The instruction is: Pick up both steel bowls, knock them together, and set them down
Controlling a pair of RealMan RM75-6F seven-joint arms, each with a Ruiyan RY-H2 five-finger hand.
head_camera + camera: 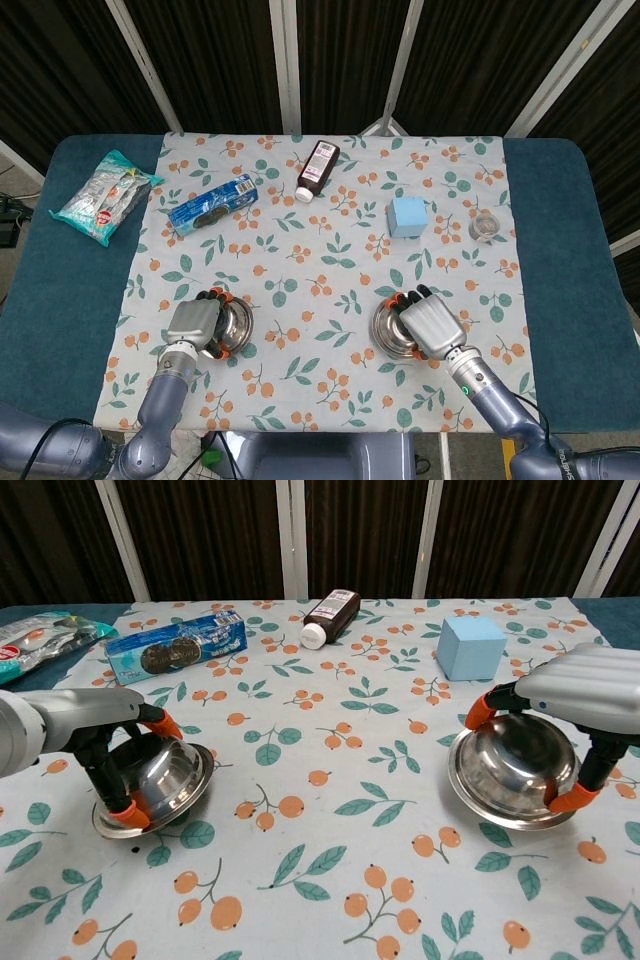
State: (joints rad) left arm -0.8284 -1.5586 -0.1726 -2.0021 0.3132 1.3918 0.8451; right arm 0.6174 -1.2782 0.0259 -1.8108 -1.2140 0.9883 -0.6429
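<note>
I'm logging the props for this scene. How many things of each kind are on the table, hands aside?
Steel bowls: 2, one held by the left hand, one by the right hand
Snack packs: 2, a blue cookie box and a foil bag
Brown bottle: 1
Light blue cube: 1
Small clear glass: 1
Total: 7

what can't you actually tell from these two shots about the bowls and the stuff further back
- Whether the left bowl or right bowl rests on the cloth or is just lifted: unclear in both views.
- Right hand: cut off by the chest view's right edge.
- Bottle label: too small to read.
- Small clear object near the cloth's right edge: too small in the head view, hidden by the right hand in the chest view.
</note>
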